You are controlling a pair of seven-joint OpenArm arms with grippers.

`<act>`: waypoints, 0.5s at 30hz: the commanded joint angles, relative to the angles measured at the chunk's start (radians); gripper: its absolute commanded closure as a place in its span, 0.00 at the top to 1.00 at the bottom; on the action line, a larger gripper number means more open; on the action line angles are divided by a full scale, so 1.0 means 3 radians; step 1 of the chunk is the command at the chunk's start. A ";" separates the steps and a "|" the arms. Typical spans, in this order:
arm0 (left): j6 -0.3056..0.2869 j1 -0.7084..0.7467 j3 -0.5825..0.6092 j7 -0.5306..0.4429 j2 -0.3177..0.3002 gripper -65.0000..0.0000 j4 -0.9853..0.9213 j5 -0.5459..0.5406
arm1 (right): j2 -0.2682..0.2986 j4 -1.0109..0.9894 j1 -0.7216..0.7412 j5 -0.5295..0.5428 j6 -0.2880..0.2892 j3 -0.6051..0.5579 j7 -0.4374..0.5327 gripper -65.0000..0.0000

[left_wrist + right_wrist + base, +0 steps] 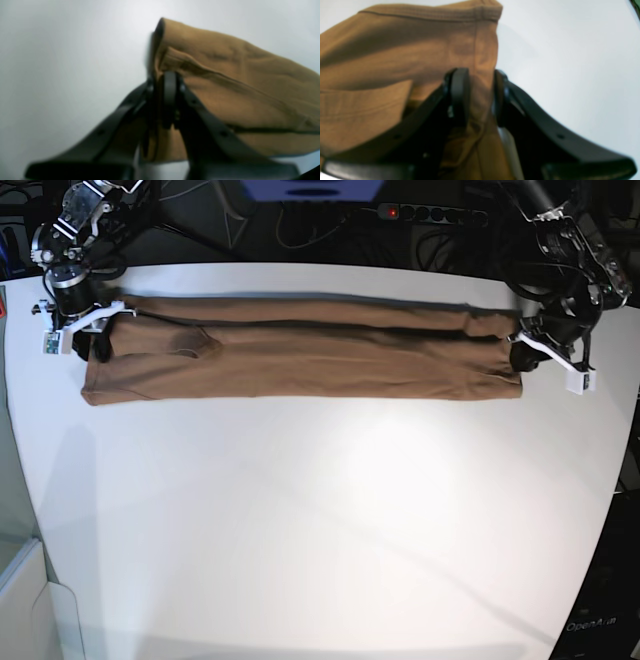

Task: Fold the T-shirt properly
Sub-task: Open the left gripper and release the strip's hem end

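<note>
Now both arms reach low, clamping the T-shirt's (300,365) opposite ends.

The shirt (300,360) lies as a long folded band near the table's (320,530) far edge, reaching almost from the left edge to the right. Both ends are occupied: the right gripper (95,340) at the left end, the left gripper (522,352) at the right end. Table bare between band and near edge; open passage there.
</note>
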 commanded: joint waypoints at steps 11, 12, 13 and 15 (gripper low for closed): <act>-0.0012 0.0012 0.0142 0.0150 0.0091 0.04 0.0934 -0.0047 | 0.0004 -0.0016 -0.0037 -0.0208 -0.0026 0.0004 -0.0287 0.27; -0.0012 0.0058 0.0204 0.0150 0.0091 0.04 0.1006 -0.0052 | 0.0004 -0.0016 -0.0037 -0.0208 -0.0026 0.0004 -0.0287 0.27; -0.0012 0.0099 0.0296 0.0150 0.0091 0.04 0.1087 -0.0052 | 0.0004 -0.0016 -0.0037 -0.0208 -0.0026 0.0004 -0.0287 0.27; -0.0012 0.0171 0.0434 0.0150 0.0096 0.04 0.1215 -0.0052 | 0.0004 -0.0016 -0.0037 -0.0208 -0.0026 0.0004 -0.0287 0.27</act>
